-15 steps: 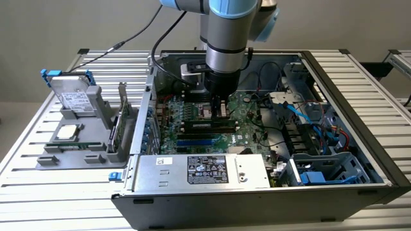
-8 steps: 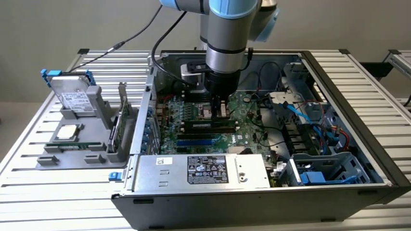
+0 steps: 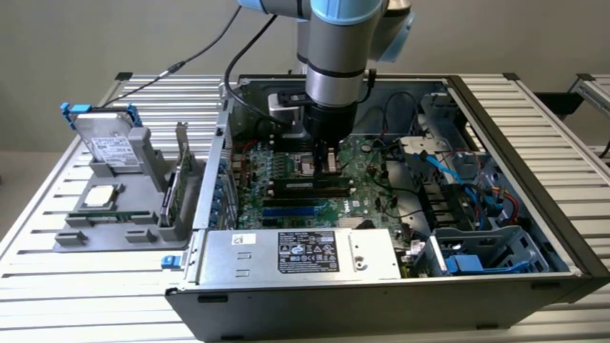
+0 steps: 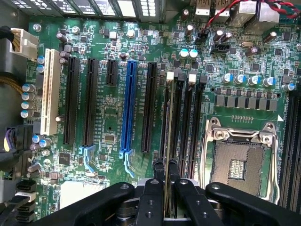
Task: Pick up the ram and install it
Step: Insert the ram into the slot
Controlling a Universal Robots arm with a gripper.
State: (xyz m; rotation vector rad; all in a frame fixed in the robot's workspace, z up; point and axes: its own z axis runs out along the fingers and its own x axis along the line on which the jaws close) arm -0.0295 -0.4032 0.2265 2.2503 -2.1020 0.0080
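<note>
Black gripper [image 4: 168,188] jaws are clamped on the ram [image 4: 168,141], which stands edge-on, lined up along the black memory slots [image 4: 190,127] of the green motherboard [image 4: 108,117]. Just beside those slots sits the CPU socket [image 4: 240,165]. All of it lies inside the open computer case [image 3: 381,300].

The arm [image 3: 338,57] hangs vertical, wrist [image 3: 330,118] straight down; the tool [image 4: 166,164] has its fingers [image 4: 158,170] pinched nearly together.
</note>
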